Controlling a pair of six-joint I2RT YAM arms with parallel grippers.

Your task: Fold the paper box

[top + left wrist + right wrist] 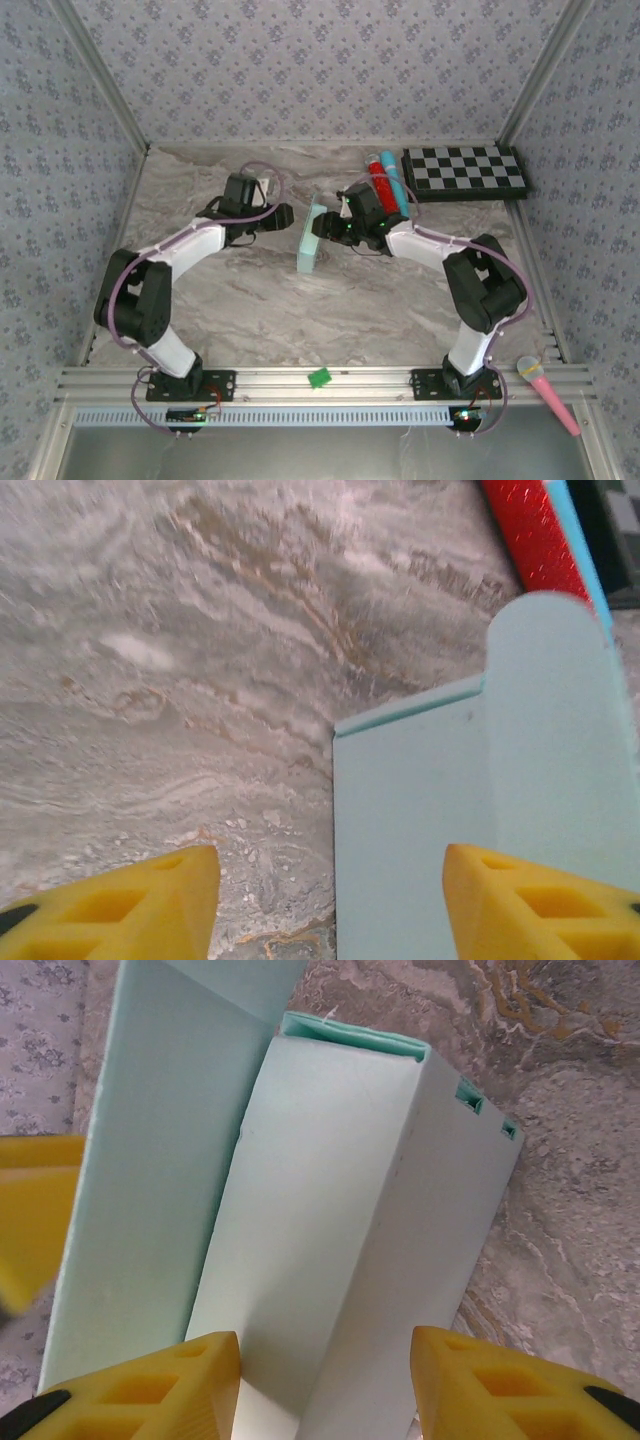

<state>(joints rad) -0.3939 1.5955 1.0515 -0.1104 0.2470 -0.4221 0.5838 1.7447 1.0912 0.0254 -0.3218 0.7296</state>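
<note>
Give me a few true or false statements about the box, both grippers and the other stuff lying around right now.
1. The paper box sits between the fingers of the right gripper. True.
2. The left gripper is clamped on the red tube. False: its jaws stand open, and the tube lies beside the checkerboard.
3. The checkerboard lies at the table's far right corner. True.
4. The pink microphone lies mid-table. False: it rests on the metal rail at the near right.

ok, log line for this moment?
task: fold paper box | box: partly formed, on edge | right fingers: gripping it | left fingers: open at its flap
</note>
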